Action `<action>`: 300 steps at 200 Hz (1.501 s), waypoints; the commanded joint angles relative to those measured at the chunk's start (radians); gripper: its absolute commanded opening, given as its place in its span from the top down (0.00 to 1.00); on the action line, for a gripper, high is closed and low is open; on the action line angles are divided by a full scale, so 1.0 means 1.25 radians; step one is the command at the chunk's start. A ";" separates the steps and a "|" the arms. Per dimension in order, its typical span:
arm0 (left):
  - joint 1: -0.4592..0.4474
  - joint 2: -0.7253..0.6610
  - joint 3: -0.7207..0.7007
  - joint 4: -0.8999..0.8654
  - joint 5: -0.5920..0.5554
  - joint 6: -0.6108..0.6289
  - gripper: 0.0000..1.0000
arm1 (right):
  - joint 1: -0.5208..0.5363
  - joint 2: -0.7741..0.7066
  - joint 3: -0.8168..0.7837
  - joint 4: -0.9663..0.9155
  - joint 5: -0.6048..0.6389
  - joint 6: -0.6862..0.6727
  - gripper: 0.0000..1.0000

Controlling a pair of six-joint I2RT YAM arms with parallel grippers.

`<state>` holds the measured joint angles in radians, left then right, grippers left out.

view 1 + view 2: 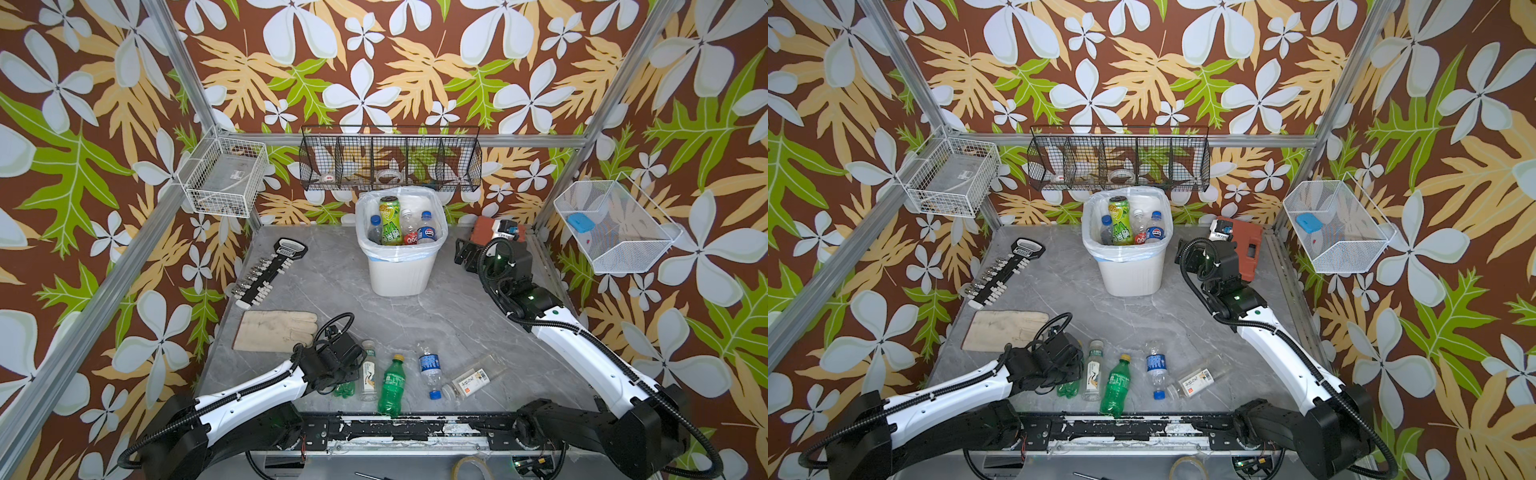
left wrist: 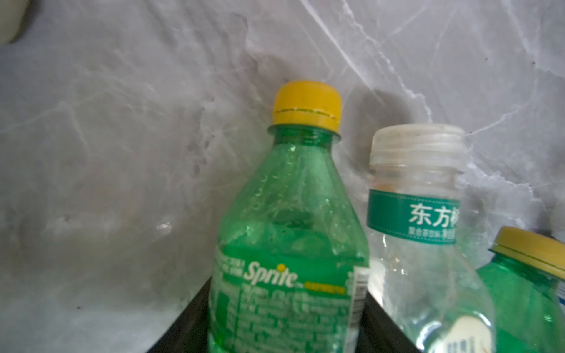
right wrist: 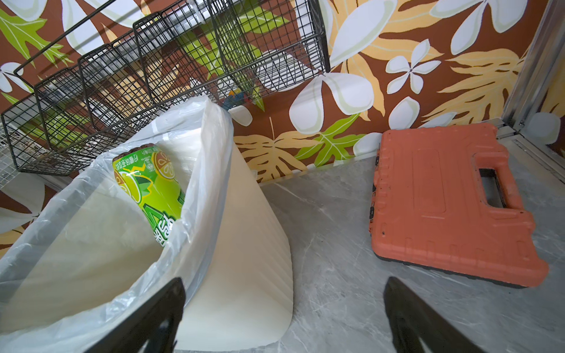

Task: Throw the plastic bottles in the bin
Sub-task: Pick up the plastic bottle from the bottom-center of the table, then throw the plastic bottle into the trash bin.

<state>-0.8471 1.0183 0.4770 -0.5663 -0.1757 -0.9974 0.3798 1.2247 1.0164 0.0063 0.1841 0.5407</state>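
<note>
The left tool (image 2: 289, 293) grasps a Sprite bottle (image 2: 290, 214) across its label, jaws against both sides, likely because that straight body gives the firmest hold. The bottle is low on the counter (image 1: 415, 324), at the left end of a front row, just beside a tea bottle (image 2: 419, 214). Three more loose bottles (image 1: 430, 368) lie beyond, so taking the end one avoids crowding. The bin (image 1: 401, 274) stands at the back with several bottles (image 1: 388, 220) inside. The right tool (image 3: 284, 282) hangs released and empty beside the bin, probably to keep clear.
</note>
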 commanded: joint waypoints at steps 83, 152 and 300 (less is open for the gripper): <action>0.116 -0.166 0.173 0.088 -0.156 0.149 0.39 | -0.004 -0.007 -0.007 0.023 0.000 0.000 0.00; 0.205 0.122 0.577 0.365 -0.080 0.425 0.37 | -0.004 -0.040 -0.019 0.000 0.017 -0.006 0.00; 0.290 0.543 1.028 0.297 0.048 0.516 0.37 | -0.007 -0.067 -0.033 -0.022 0.040 -0.010 0.00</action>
<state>-0.4904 1.6962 1.7584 -0.2134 -0.1184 -0.3653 0.3729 1.1389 0.9688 -0.0315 0.2173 0.5381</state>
